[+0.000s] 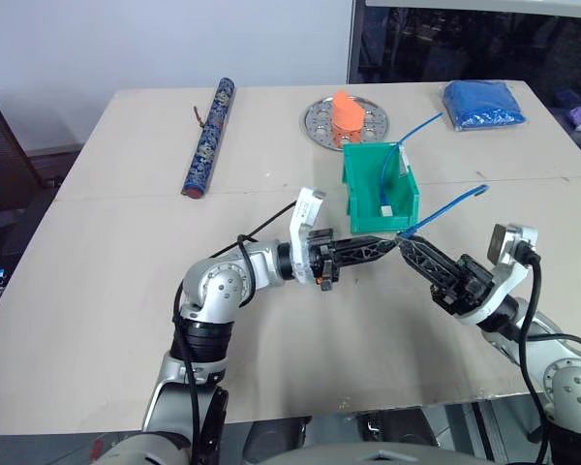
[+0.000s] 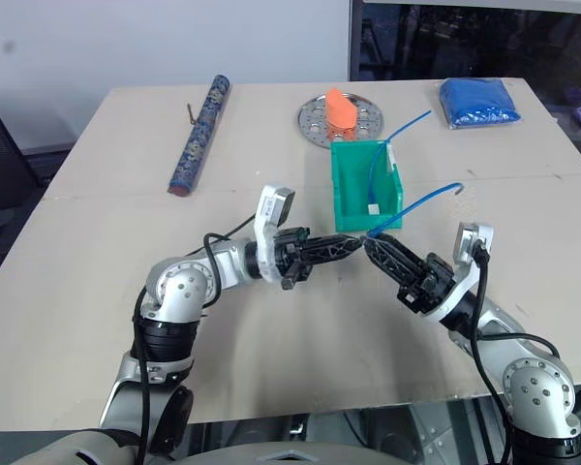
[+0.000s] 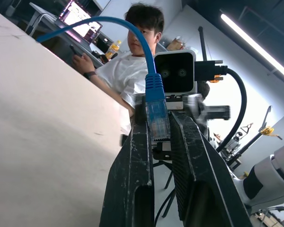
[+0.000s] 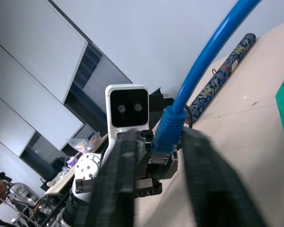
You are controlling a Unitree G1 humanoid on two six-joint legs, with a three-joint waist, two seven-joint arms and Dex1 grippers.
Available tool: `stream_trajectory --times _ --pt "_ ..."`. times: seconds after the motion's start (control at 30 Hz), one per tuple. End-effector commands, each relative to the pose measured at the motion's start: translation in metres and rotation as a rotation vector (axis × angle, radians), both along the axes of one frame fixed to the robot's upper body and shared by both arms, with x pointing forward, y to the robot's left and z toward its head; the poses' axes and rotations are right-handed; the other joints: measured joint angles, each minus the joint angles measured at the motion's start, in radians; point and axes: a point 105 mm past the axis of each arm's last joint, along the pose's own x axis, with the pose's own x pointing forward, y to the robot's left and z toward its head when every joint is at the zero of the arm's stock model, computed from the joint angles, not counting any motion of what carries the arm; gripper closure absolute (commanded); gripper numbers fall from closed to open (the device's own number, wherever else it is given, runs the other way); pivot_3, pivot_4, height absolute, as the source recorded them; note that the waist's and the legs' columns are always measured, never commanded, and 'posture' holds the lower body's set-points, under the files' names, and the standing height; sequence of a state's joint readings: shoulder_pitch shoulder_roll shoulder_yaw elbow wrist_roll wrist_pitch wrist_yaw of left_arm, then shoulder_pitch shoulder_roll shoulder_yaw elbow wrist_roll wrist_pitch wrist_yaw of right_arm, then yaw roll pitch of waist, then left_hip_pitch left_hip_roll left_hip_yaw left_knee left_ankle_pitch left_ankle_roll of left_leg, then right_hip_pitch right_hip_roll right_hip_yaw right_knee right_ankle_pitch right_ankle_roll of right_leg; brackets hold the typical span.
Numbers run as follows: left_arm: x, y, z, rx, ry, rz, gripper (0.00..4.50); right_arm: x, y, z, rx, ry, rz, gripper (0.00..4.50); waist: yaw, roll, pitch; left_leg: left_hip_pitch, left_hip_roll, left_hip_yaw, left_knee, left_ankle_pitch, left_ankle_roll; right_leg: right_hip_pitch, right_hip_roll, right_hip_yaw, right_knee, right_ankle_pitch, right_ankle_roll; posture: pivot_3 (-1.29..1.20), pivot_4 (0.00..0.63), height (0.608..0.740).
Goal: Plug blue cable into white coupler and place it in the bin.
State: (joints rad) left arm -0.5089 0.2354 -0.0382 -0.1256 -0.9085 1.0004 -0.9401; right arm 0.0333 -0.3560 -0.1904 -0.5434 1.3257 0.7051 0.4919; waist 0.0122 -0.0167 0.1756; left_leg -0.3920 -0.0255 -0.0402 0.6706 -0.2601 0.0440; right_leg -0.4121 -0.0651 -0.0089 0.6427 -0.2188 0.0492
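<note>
I've got both grippers meeting tip to tip above the table [image 1: 126, 291], just in front of the bin [image 1: 407, 199]. Left gripper [image 1: 385, 247] jaws are clamped narrow on the blue cable [image 1: 445, 208] plug; right gripper [image 1: 407, 247] jaws are still closing around that cable. Another blue cable sits inside the bin.

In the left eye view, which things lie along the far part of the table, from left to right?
Patterned roll → round metal plate holding an orange object → blue pouch.
</note>
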Motion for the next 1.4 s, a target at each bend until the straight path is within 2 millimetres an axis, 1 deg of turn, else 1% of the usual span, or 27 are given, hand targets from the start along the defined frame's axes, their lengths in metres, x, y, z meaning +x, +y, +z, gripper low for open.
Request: stream_trajectory --times 0.03,0.13,0.2,0.23,0.3,0.4,0.43,0.47,0.5,0.57,0.63,0.67,0.77,0.87,0.9,1.0,1.07,1.17,1.3,1.4 --pt "-0.007 0.000 0.007 -0.012 -0.023 -0.033 4.50 -0.002 0.004 0.014 0.035 -0.053 0.018 4.47 0.000 0.000 0.000 0.000 0.000 0.000 0.000 0.000 0.000 0.000 0.000 0.000 0.000 0.000 0.000 0.00 0.150 0.740" --pt "-0.008 0.002 0.008 -0.035 -0.025 -0.031 4.50 -0.001 0.005 0.015 0.043 -0.055 0.018 4.47 0.000 0.000 0.000 0.000 0.000 0.000 0.000 0.000 0.000 0.000 0.000 0.000 0.000 0.000 0.000 0.00 0.150 0.740" --pt "-0.008 0.004 0.009 -0.043 -0.026 -0.025 3.44 0.001 0.005 0.015 0.041 -0.056 0.010 4.50 0.000 0.000 0.000 0.000 0.000 0.000 0.000 0.000 0.000 0.000 0.000 0.000 0.000 0.000 0.000 0.00 0.150 0.740" --pt "-0.010 0.007 0.009 -0.039 -0.033 -0.014 3.32 0.005 0.002 0.015 0.044 -0.057 -0.015 4.50 -0.001 0.000 0.000 0.000 0.000 0.001 0.000 0.000 0.000 0.000 0.000 0.000 0.000 0.000 0.000 0.00 0.150 0.740" --pt "-0.017 0.014 0.009 -0.007 -0.069 0.009 2.46 0.011 -0.003 0.015 0.041 -0.062 -0.062 4.50 -0.004 0.000 0.000 0.000 0.000 0.001 0.000 0.000 0.000 0.000 0.000 0.001 0.000 0.000 0.000 0.00 0.150 0.740" --pt "-0.030 0.038 0.015 0.028 -0.134 0.092 1.09 0.019 -0.015 0.014 0.014 -0.083 -0.138 4.50 -0.008 0.000 0.000 0.000 0.001 0.001 -0.001 0.000 0.000 -0.001 0.000 0.003 0.000 0.000 0.000 0.00 0.150 0.740" --pt "-0.033 0.048 0.015 0.051 -0.162 0.143 1.00 0.022 -0.019 0.014 0.003 -0.092 -0.162 4.50 -0.010 0.000 0.000 0.000 0.001 0.001 -0.002 0.000 0.000 -0.001 0.000 0.004 0.000 0.000 0.000 0.00 0.150 0.740" --pt "-0.035 0.057 0.015 0.081 -0.212 0.218 0.44 0.024 -0.024 0.014 -0.008 -0.105 -0.186 4.50 -0.013 0.000 0.000 0.000 0.001 0.001 -0.002 0.000 0.000 -0.002 -0.001 0.005 0.000 0.000 0.000 0.00 0.150 0.740" --pt "-0.034 0.066 0.014 0.122 -0.284 0.317 0.04 0.026 -0.027 0.013 -0.018 -0.110 -0.203 4.50 -0.014 0.001 0.000 0.000 0.002 0.001 -0.003 0.000 0.000 -0.002 -0.001 0.005 0.000 0.000 -0.001 0.00 0.150 0.740" --pt "-0.029 0.082 0.010 0.201 -0.410 0.522 0.04 0.030 -0.032 0.012 -0.031 -0.115 -0.221 4.50 -0.013 0.001 0.000 0.000 0.001 0.001 -0.003 0.000 0.000 -0.002 -0.005 0.006 -0.001 0.000 -0.001 0.00 0.150 0.740" --pt "-0.025 0.101 -0.001 0.283 -0.483 0.728 0.04 0.034 -0.035 0.008 -0.045 -0.111 -0.234 4.50 -0.007 0.001 0.000 0.001 0.001 0.003 -0.003 0.000 0.000 -0.002 -0.005 0.007 -0.001 -0.002 -0.004 0.00 0.150 0.740" --pt "-0.028 0.107 -0.007 0.321 -0.506 0.800 0.04 0.036 -0.035 0.005 -0.056 -0.108 -0.234 4.50 -0.004 0.001 0.000 0.001 0.001 0.004 -0.003 0.000 0.000 -0.002 -0.006 0.007 -0.002 -0.002 -0.004 0.00 0.150 0.740" --pt "-0.032 0.114 -0.018 0.366 -0.517 0.926 0.04 0.040 -0.035 0.002 -0.060 -0.108 -0.234 4.50 0.005 0.000 0.000 0.001 0.001 0.006 -0.003 0.000 0.000 -0.002 -0.007 0.009 -0.002 -0.001 -0.006 0.00 0.150 0.740" --pt "-0.022 0.124 -0.052 0.559 -0.488 1.127 0.04 0.045 -0.031 0.002 -0.065 -0.108 -0.224 4.50 0.007 0.001 0.000 0.000 0.001 0.005 -0.002 0.000 0.000 -0.001 -0.007 0.007 -0.002 -0.001 -0.006 0.00 0.150 0.740" --pt "-0.019 0.124 -0.058 0.594 -0.485 1.160 0.04 0.046 -0.031 0.002 -0.066 -0.109 -0.222 4.50 0.007 0.001 0.000 0.001 0.001 0.006 -0.002 0.000 0.000 -0.001 -0.007 0.008 -0.002 -0.001 -0.006 0.00 0.150 0.740" --pt "-0.012 0.117 -0.064 0.546 -0.426 1.181 0.04 0.047 -0.031 0.003 -0.069 -0.110 -0.222 4.50 0.006 0.000 0.000 0.000 0.001 0.005 -0.001 0.000 0.000 -0.001 -0.005 0.007 -0.002 -0.001 -0.005 0.00 0.150 0.740" --pt "0.000 0.116 -0.074 0.630 -0.437 1.175 0.04 0.048 -0.033 0.003 -0.082 -0.108 -0.226 4.50 0.006 0.000 0.000 0.000 0.001 0.004 -0.001 0.000 0.000 -0.001 -0.005 0.005 -0.002 0.000 -0.005 0.00 0.150 0.740" --pt "0.013 0.104 -0.082 0.660 -0.450 1.164 0.04 0.048 -0.037 0.007 -0.093 -0.112 -0.242 4.50 0.002 0.001 0.000 0.000 0.001 0.003 -0.002 0.000 0.000 -0.002 -0.001 0.002 -0.002 0.002 -0.001 0.00 0.150 0.740" --pt "0.023 0.094 -0.088 0.683 -0.465 1.195 0.04 0.047 -0.041 0.010 -0.101 -0.112 -0.262 4.50 0.001 0.001 0.000 0.000 0.001 0.005 -0.002 -0.001 0.001 -0.002 -0.002 0.003 -0.002 0.002 -0.001 0.00 0.150 0.740" --pt "0.024 0.083 -0.096 0.692 -0.446 1.193 0.04 0.045 -0.042 0.011 -0.100 -0.104 -0.271 4.50 0.002 0.001 0.000 0.000 0.001 0.005 -0.002 -0.001 0.001 -0.002 -0.002 0.002 -0.002 0.002 -0.001 0.00 0.150 0.740"
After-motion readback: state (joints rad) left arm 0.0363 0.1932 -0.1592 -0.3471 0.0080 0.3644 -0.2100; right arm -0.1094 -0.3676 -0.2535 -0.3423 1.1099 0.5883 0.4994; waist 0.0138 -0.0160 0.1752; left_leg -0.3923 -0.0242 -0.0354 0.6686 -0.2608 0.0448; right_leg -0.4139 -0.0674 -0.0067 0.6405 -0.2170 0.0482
